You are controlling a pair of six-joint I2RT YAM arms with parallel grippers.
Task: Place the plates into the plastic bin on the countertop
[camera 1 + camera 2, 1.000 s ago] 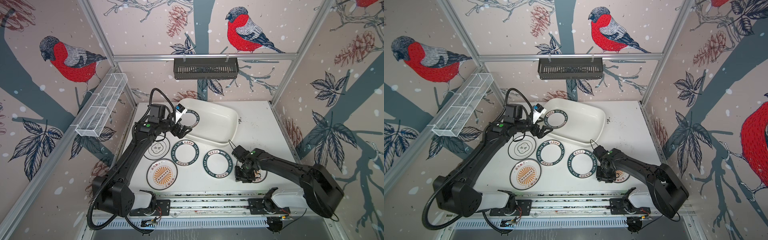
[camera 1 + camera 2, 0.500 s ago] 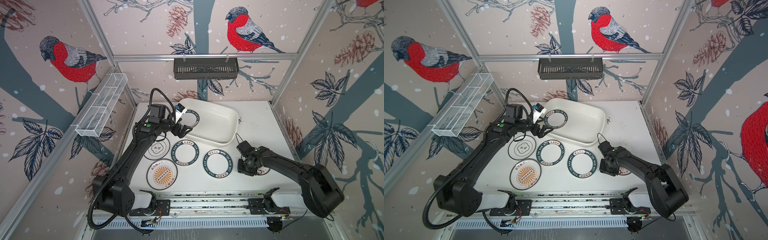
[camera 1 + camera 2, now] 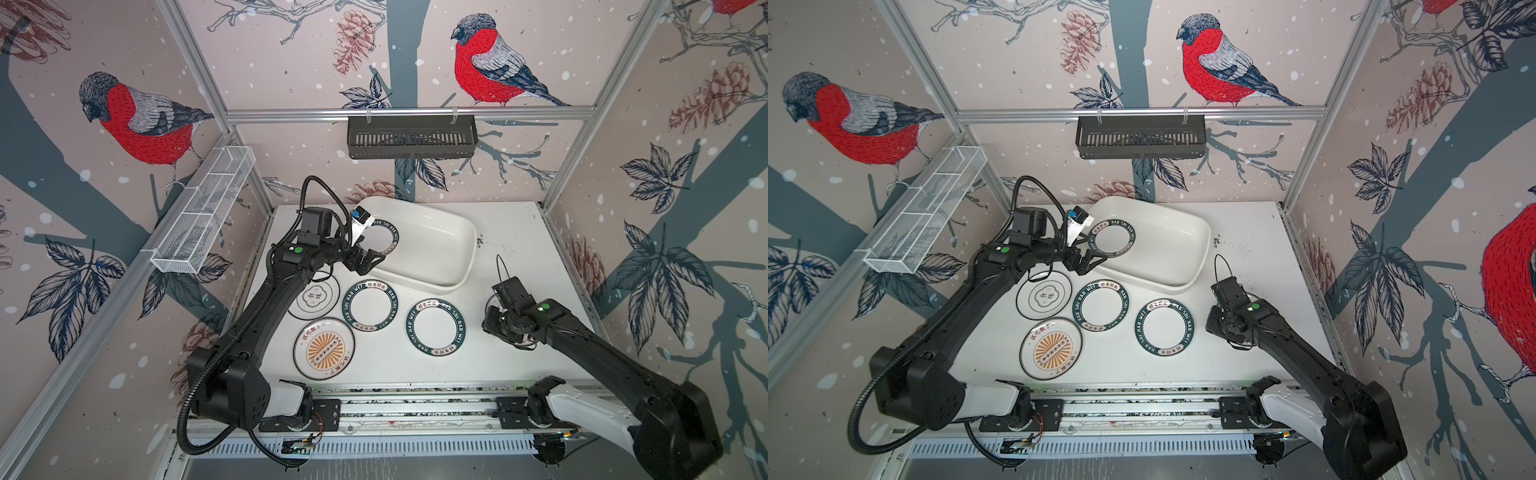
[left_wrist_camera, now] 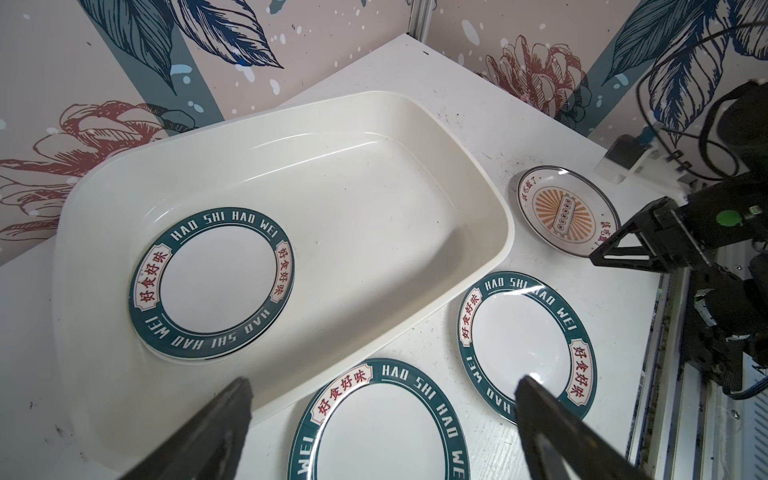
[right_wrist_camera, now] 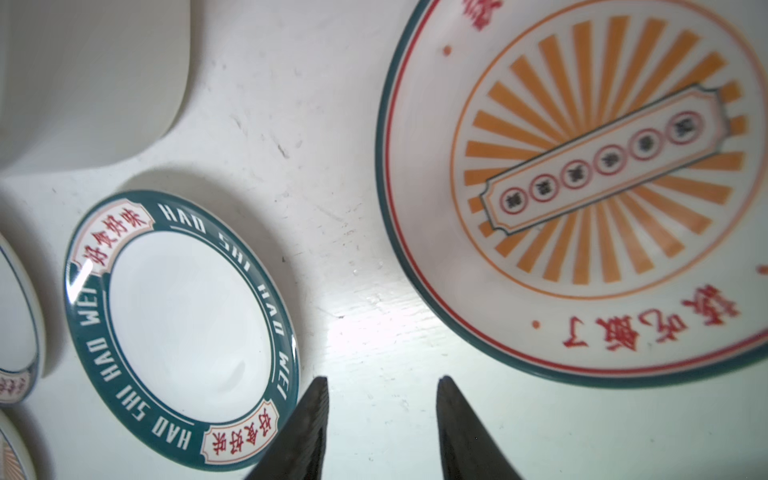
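Five plates on the countertop, one showing in the plastic bin; left gripper, right gripper spread, empty

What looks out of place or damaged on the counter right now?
Nothing broken or spilled. The plastic bin sits skewed to the countertop edges, with dark specks beside its corner. Inside it, the green-rimmed plate lies slightly off-centre on a lower plate.

Pink wallpaper, red-breasted birds, pine cones, dark leaves. Aluminium rails at corners. Black basket hangs on back rail; white wire basket on left wall.
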